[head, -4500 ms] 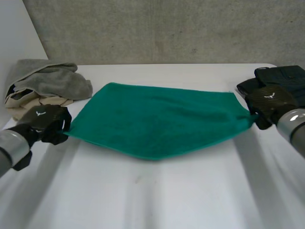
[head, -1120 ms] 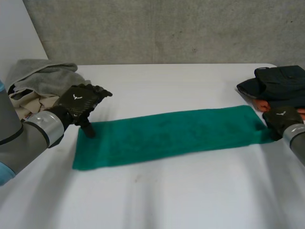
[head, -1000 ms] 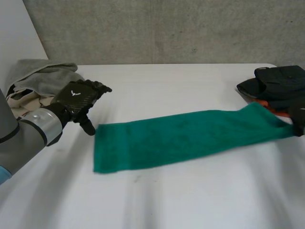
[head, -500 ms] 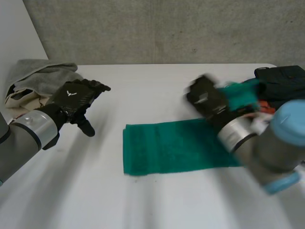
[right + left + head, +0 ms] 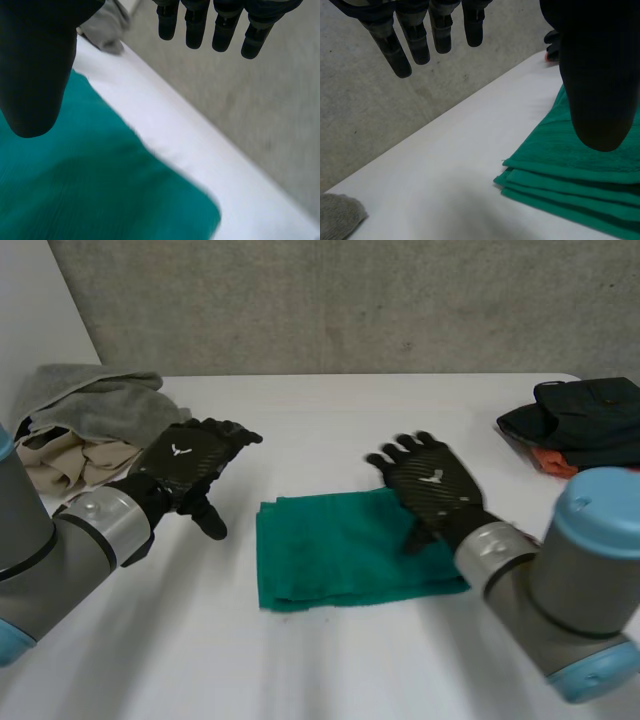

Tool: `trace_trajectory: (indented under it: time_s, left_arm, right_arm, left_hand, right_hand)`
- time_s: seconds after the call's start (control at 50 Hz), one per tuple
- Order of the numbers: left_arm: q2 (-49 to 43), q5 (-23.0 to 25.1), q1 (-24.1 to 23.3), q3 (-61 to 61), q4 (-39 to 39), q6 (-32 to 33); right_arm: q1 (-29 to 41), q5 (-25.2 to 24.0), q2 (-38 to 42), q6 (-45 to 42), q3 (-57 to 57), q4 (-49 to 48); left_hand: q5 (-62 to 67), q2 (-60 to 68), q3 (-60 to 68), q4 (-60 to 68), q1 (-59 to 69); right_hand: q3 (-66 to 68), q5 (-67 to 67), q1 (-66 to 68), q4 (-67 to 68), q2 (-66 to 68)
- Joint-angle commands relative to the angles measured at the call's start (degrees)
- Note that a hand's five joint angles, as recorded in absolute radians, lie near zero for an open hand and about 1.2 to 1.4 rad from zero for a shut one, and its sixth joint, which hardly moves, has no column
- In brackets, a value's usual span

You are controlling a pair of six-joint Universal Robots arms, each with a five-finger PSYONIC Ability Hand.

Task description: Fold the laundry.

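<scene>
Roughly in the middle of the white table [image 5: 330, 680] lies the green terry towel [image 5: 340, 555], folded into a compact rectangle with a straight left edge and a slightly uneven near edge. The left wrist view shows its stacked layers lying nearly flush, one over another, at a corner.

The left hand [image 5: 190, 462] hovers just beside the towel's left edge, apart from it. Its fingers [image 5: 418, 39] are straight and spread wide, with nothing in them. The right hand [image 5: 432, 485] is over the towel's right part, palm down. Its fingers [image 5: 222, 30] are likewise straight and wide apart, holding nothing; whether it touches the cloth I cannot tell.

At the table's far left corner a crumpled grey towel [image 5: 100, 405] sits heaped on beige cloth [image 5: 60, 455], well apart from the green towel. At the far right edge dark folded garments [image 5: 585, 415] rest over an orange cloth [image 5: 552, 460], also well apart. Bare tabletop stretches in front of the towel and behind it up to the far edge.
</scene>
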Motion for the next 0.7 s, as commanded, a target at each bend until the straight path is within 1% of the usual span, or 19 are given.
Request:
trace_trajectory:
  time_s: [0.02, 0.06, 0.1, 0.14, 0.2, 0.24, 0.3, 0.32, 0.38, 0.4, 0.44, 0.48, 0.54, 0.56, 0.6, 0.62, 0.64, 0.68, 0.7]
  left_arm:
    - [-0.50, -0.01, -1.66, -0.46, 0.31, -0.21]
    - [-0.67, -0.01, -1.83, -0.63, 0.31, -0.12]
    - [-0.67, -0.01, -1.83, -0.81, 0.31, -0.12]
    - [-0.50, -0.01, -1.66, -1.25, 0.31, -0.12]
    - [-0.32, -0.09, -1.48, -1.51, 0.23, -0.12]
    - [0.20, -0.09, -1.13, -1.86, 0.23, -0.12]
    - [1.43, -0.09, -0.78, -2.65, 0.23, -0.12]
    - [1.70, -0.09, -0.69, -2.83, 0.23, -0.12]
    - [2.75, -0.09, -0.25, -3.36, 0.31, -0.38]
    - [2.93, -0.01, -0.16, -3.45, 0.31, -0.38]
    - [3.11, -0.01, -0.16, -3.80, 0.31, -0.47]
    - [3.02, -0.01, -0.34, -3.80, 0.40, -0.65]
    - [2.67, -0.01, -1.04, -3.71, 0.40, -1.17]
    - [2.49, -0.01, -1.39, -3.54, 0.40, -1.35]
    - [1.97, -0.18, -2.53, -3.01, 0.40, -2.05]
    - [1.79, -0.27, -2.97, -2.66, 0.40, -2.40]
    - [1.70, -0.44, -3.32, -2.31, 0.49, -2.75]
    - [1.00, -1.32, -4.64, -0.73, 0.66, -3.72]
    - [0.74, -1.76, -5.08, -0.11, 0.75, -4.16]
  right_arm:
    - [-9.23, -0.34, 3.58, -6.86, 0.69, 15.17]
    - [-10.82, 0.63, 5.07, -10.28, 0.43, 16.67]
    - [-11.88, 2.30, 6.48, -13.63, -0.10, 16.07]
    - [-11.88, 3.62, 6.66, -14.34, -0.89, 14.14]
    - [-9.26, 6.17, 5.09, -14.08, -0.63, 6.50]
    - [-4.88, 7.66, 1.50, -14.95, -0.10, 0.55]
    - [-0.56, 8.54, -2.03, -16.10, 0.08, -4.49]
    - [2.59, 8.46, -2.99, -16.71, 0.08, -6.85]
    - [7.44, 6.79, -1.08, -17.15, -0.27, -9.42]
    - [11.11, 4.96, 0.84, -17.76, -0.88, -10.73]
    - [13.95, 2.41, 3.05, -19.08, -1.68, -11.09]
    - [16.58, -1.28, 6.90, -21.97, -2.82, -9.70]
    - [18.87, -3.58, 12.00, -25.58, -5.88, -4.80]
    - [19.23, -3.24, 12.89, -25.94, -7.03, -3.03]
    - [19.41, -1.75, 14.04, -25.42, -9.32, 1.01]
    - [18.97, -0.26, 13.96, -22.63, -10.98, 4.17]
    - [18.62, 0.28, 13.78, -20.26, -11.69, 4.63]
    - [17.40, 0.28, 13.00, -13.85, -12.49, 3.85]
    - [15.21, 0.02, 10.73, -6.07, -12.67, 2.54]
  left_hand:
    - [-2.86, -1.86, -2.12, -1.57, -0.73]
    - [-2.86, -1.86, -2.12, -1.57, -0.73]
    - [-2.86, -1.86, -2.12, -1.57, -0.73]
    - [-2.86, -1.86, -2.12, -1.57, -0.73]
    - [-2.86, -1.86, -2.12, -1.57, -0.73]
    - [-2.86, -1.86, -2.12, -1.57, -0.73]
    - [-2.86, -1.86, -2.12, -1.57, -0.73]
    - [-2.86, -1.86, -2.12, -1.57, -0.73]
    - [-2.86, -1.86, -2.12, -1.57, -0.73]
    - [-2.86, -1.86, -2.12, -1.57, -0.73]
    - [-2.86, -1.86, -2.12, -1.57, -0.73]
    - [-2.86, -1.86, -2.12, -1.57, -0.73]
    - [-2.86, -1.86, -2.12, -1.57, -0.73]
    - [-2.86, -1.86, -2.12, -1.57, -0.73]
    - [-2.86, -1.86, -2.12, -1.57, -0.73]
    - [-2.86, -1.86, -2.12, -1.57, -0.73]
    - [-2.86, -1.86, -2.12, -1.57, -0.73]
    - [-2.86, -1.86, -2.12, -1.57, -0.73]
    - [-2.86, -1.86, -2.12, -1.57, -0.73]
  right_hand:
    - [-1.96, -2.75, -2.85, -2.09, -2.14]
    - [4.38, 3.59, 3.49, 4.25, 4.20]
    - [31.37, 30.59, 30.49, 31.25, 31.19]
    - [66.66, 65.87, 65.77, 66.53, 66.48]
    - [68.04, 67.25, 67.15, 67.91, 67.86]
    - [68.04, 67.25, 67.15, 67.91, 67.86]
    - [68.04, 67.25, 67.15, 67.91, 67.86]
    - [68.04, 67.25, 67.15, 67.91, 67.86]
    - [68.04, 67.25, 67.15, 67.91, 67.86]
    - [68.04, 67.25, 67.15, 67.91, 67.86]
    - [68.04, 67.25, 67.15, 67.91, 67.86]
    - [68.04, 67.25, 67.15, 67.91, 67.86]
    - [68.04, 67.25, 67.15, 67.91, 67.86]
    - [64.69, 63.90, 63.80, 64.56, 64.50]
    - [39.55, 38.76, 38.66, 39.42, 39.36]
    - [16.77, 15.98, 15.88, 16.64, 16.59]
    - [8.22, 7.43, 7.33, 8.09, 8.04]
    - [0.59, -0.20, -0.30, 0.46, 0.40]
    - [-1.96, -2.75, -2.85, -2.09, -2.14]
